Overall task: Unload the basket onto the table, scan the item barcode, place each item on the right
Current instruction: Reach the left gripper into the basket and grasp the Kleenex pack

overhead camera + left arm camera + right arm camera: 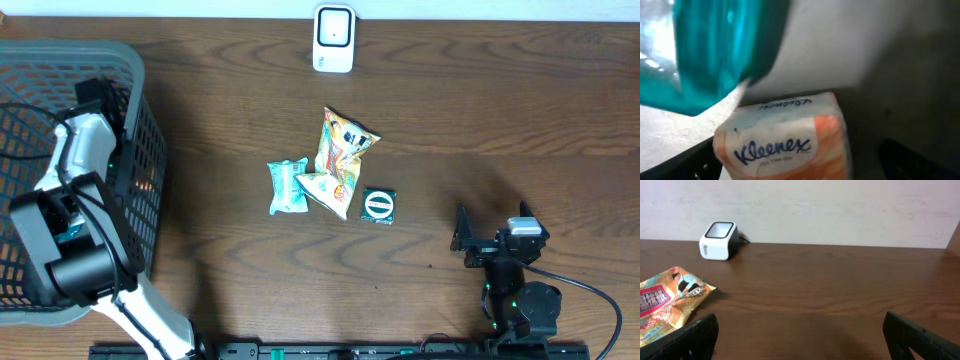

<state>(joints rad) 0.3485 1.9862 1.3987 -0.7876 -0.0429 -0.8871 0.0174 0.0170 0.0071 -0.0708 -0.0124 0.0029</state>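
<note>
My left arm (80, 150) reaches down into the grey mesh basket (140, 110). In the left wrist view its gripper (790, 167) is open. A white and orange Kleenex tissue pack (782, 140) lies between the dark fingers (687, 162), with a gap on its right side. A teal wrapper (715, 50) hangs blurred just above. The white barcode scanner (333, 38) (719, 240) stands at the table's far edge. My right gripper (492, 228) (800, 335) is open and empty, well above bare wood at the front right.
Three packets lie mid-table: a yellow-orange snack bag (343, 150) (667, 302), a teal packet (288, 186) and a small dark green packet (379, 205). The basket fills the left side. A pale wall runs behind the scanner.
</note>
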